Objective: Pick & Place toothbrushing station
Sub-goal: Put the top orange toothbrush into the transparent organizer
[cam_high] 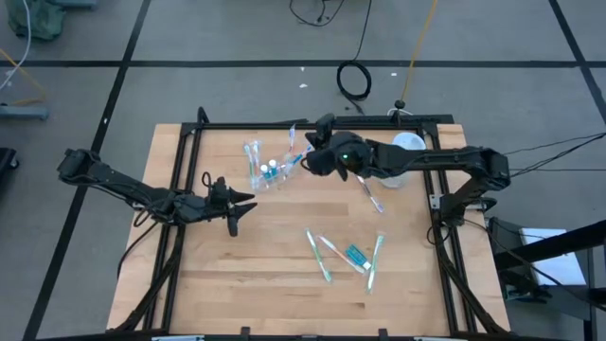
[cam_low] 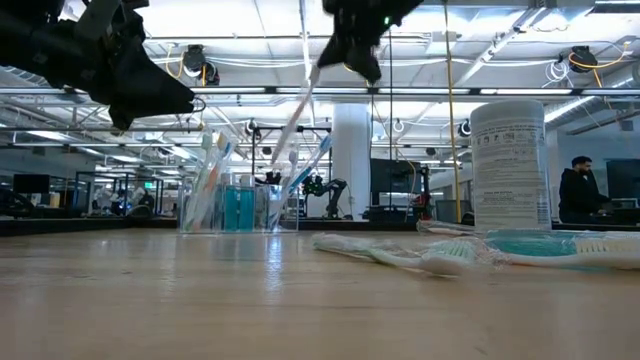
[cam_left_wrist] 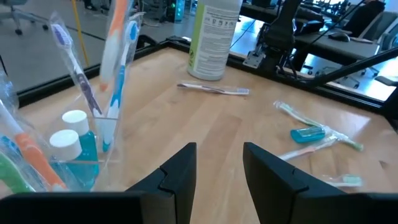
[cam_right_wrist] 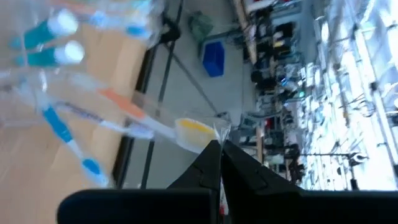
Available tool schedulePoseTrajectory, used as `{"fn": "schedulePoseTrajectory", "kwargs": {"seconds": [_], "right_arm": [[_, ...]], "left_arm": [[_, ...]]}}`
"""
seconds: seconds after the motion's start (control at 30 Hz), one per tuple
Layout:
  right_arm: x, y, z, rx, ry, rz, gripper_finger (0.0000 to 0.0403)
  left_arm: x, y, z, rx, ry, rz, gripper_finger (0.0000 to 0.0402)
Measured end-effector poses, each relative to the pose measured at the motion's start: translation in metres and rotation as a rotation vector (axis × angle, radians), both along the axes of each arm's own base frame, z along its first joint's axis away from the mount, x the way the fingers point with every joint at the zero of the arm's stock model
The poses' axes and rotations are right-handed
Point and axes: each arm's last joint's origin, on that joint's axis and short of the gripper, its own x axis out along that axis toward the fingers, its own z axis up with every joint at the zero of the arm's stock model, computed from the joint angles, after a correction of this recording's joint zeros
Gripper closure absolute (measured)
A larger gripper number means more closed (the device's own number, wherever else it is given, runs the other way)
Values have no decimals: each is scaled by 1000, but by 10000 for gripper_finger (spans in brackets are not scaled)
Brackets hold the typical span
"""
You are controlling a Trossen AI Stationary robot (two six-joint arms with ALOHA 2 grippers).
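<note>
From above, the right tool [cam_high: 308, 159] hangs just beside the clear cup [cam_high: 270, 172], pinched tight on a wrapped toothbrush [cam_high: 296, 152] whose far end reaches toward the cup's mouth. The cup lies on the far side of that tool from the right arm's base, so this arm is plainly the nearer one. The left tool [cam_high: 239, 208] waits near the cup with its two prongs parted on nothing. More toothbrushes and a teal tube [cam_high: 356, 254] lie loose on the counter [cam_high: 265, 294], well apart from both tools.

From counter height, the held toothbrush [cam_low: 296, 112] slants steeply down from the right tool [cam_low: 352, 50], its lower end reaching in among the brushes already standing in the cup [cam_low: 238, 208]. Its long axis is close to upright, tipped toward the cup.

Past the left tool's parted prongs [cam_left_wrist: 217, 174], the cup [cam_left_wrist: 74, 146] stands just ahead and off to one side, holding brushes and two white-capped tubes; the tall white container [cam_left_wrist: 214, 37] stands beyond.

Past the right tool [cam_right_wrist: 219, 155], clenched on the yellow end of the toothbrush [cam_right_wrist: 189, 132], the handle runs straight away toward the cup. I judge the drop needs only a short lowering along that axis.
</note>
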Motion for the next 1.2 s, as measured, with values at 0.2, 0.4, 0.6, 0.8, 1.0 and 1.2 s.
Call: {"fn": "schedulePoseTrajectory", "kwargs": {"seconds": [0.2,0.4,0.6,0.8,1.0,1.2], "right_arm": [[10,-20,-14,-18,-8,31,403],[24,-30,-45,19,83,101,403],[40,-33,-76,-50,207,158,403],[47,-36,-79,-177,226,98,403],[36,-18,-41,-304,177,32,403],[22,10,-13,-306,127,67,403]], "left_arm": [[1,0,2,62,-3,-10,266],[1,3,3,104,-1,-4,266],[2,6,3,112,5,14,266],[2,6,2,115,14,14,266],[2,6,1,99,19,15,266],[1,6,-2,55,36,18,266]]}}
